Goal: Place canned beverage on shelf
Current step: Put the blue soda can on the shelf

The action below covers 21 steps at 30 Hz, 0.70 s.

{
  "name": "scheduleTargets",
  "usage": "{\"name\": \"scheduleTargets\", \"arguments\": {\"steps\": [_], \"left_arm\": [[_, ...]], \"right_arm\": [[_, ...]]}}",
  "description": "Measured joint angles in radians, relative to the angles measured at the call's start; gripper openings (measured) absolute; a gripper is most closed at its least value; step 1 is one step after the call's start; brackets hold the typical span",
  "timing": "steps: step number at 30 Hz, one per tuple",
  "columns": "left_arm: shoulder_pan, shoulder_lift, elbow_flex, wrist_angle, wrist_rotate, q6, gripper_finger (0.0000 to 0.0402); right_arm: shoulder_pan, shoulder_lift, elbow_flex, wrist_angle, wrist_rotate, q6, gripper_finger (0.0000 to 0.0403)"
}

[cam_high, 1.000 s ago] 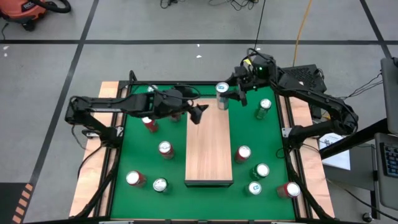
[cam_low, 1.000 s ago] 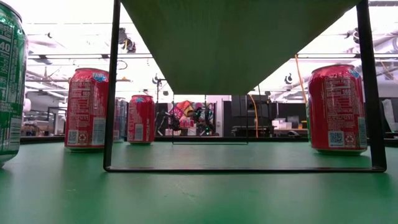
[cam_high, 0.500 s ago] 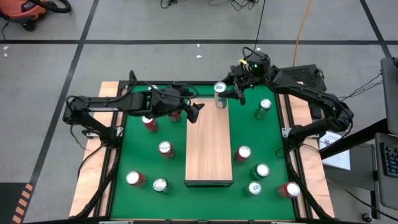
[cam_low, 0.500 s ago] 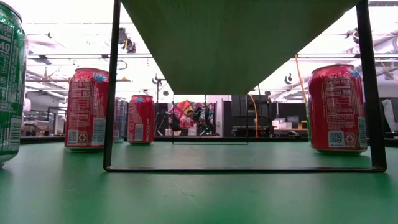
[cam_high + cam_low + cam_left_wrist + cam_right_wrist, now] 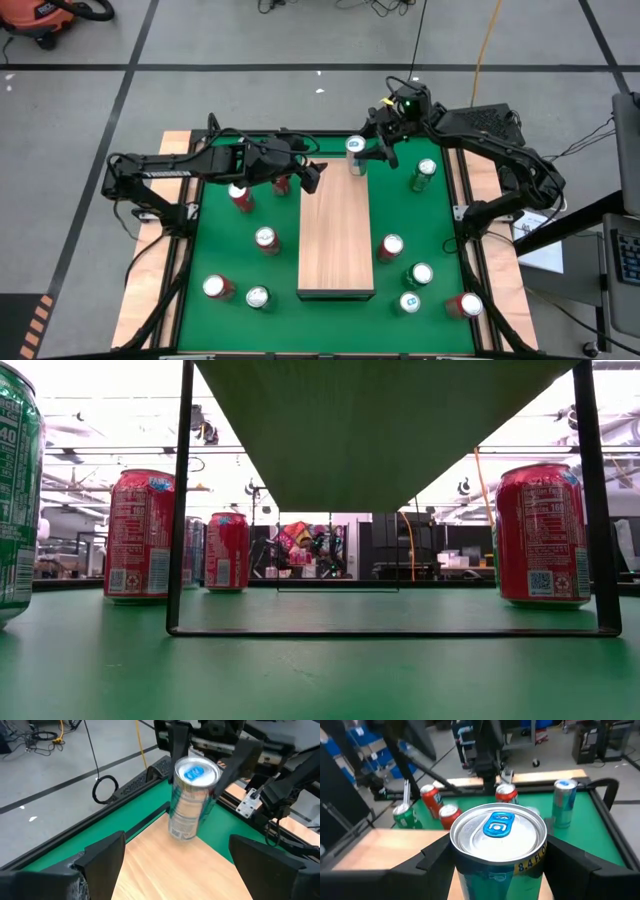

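- The right gripper (image 5: pixel 362 157) has its two dark fingers clamped on the sides of a slim silver aluminium can with a blue pull tab (image 5: pixel 355 153), gripping near the top, presumably so the base stays free to land flat.
- In the left wrist view this can (image 5: pixel 192 795) stands at the far end of the long pale wooden shelf with visible grain (image 5: pixel 337 235), slightly tilted; whether its base already touches the wood cannot be told.
- In the right wrist view the can's lid (image 5: pixel 498 830) fills the space between the fingers, round, smooth and shiny.
- The left gripper (image 5: pixel 310 175) hangs just beside the shelf's far left corner with its fingers spread wide and nothing between them; it looks parked clear of the drop spot.
- Red cylindrical cans (image 5: pixel 265 238) and green cylindrical cans (image 5: pixel 425 172) stand upright on the flat green table mat (image 5: pixel 224 255) either side of the shelf, none on the wood itself.
- From table height, the shelf (image 5: pixel 380 420) shows as a board raised on thin black metal legs (image 5: pixel 180 500), so the can must sit squarely on its smooth top.
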Motion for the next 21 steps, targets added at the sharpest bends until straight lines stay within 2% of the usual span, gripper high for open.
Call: {"name": "scheduleTargets", "arguments": {"steps": [21], "left_arm": [[0.000, 0.000, 0.000, 0.000, -0.009, 0.008, 0.0356]], "right_arm": [[0.015, 0.000, 0.000, -0.034, 0.032, -0.101, 0.0243]]}}
